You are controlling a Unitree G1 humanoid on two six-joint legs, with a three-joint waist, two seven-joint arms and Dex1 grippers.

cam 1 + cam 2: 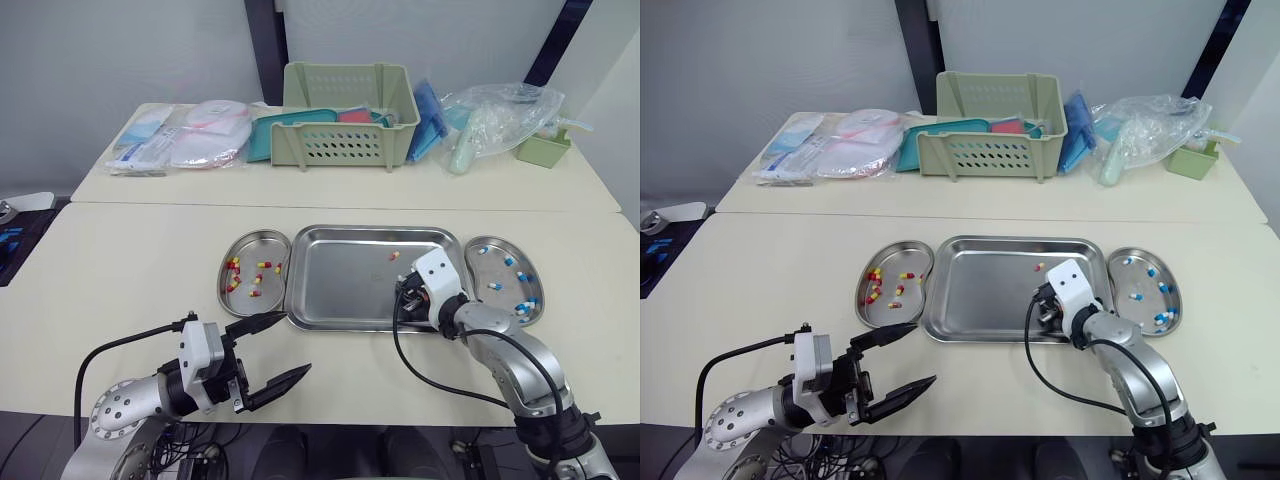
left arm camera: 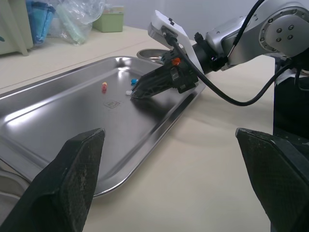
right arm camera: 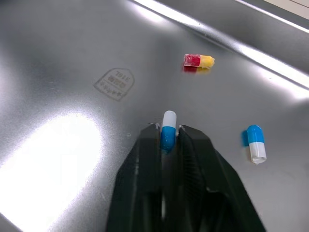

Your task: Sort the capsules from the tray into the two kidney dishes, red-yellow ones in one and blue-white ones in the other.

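Note:
A steel tray (image 1: 340, 290) lies between two kidney dishes. The left dish (image 1: 250, 245) holds several red-yellow capsules (image 1: 233, 283); the right dish (image 1: 478, 268) holds several blue-white ones (image 1: 524, 305). My right gripper (image 3: 168, 137) sits low over the tray's right part, shut on a blue-white capsule (image 3: 168, 126) that sticks out past its tips. Loose on the tray floor ahead of it are a red-yellow capsule (image 3: 199, 61) and another blue-white capsule (image 3: 256, 143). My left gripper (image 1: 295, 345) hangs open and empty near the table's front edge, short of the tray.
A second table behind carries a green basket (image 1: 348, 128), packaged supplies (image 1: 185, 138), a plastic bag (image 1: 497, 118) and a small green box (image 1: 543, 148). A black cable (image 1: 430, 375) loops from my right wrist over the table in front of the tray.

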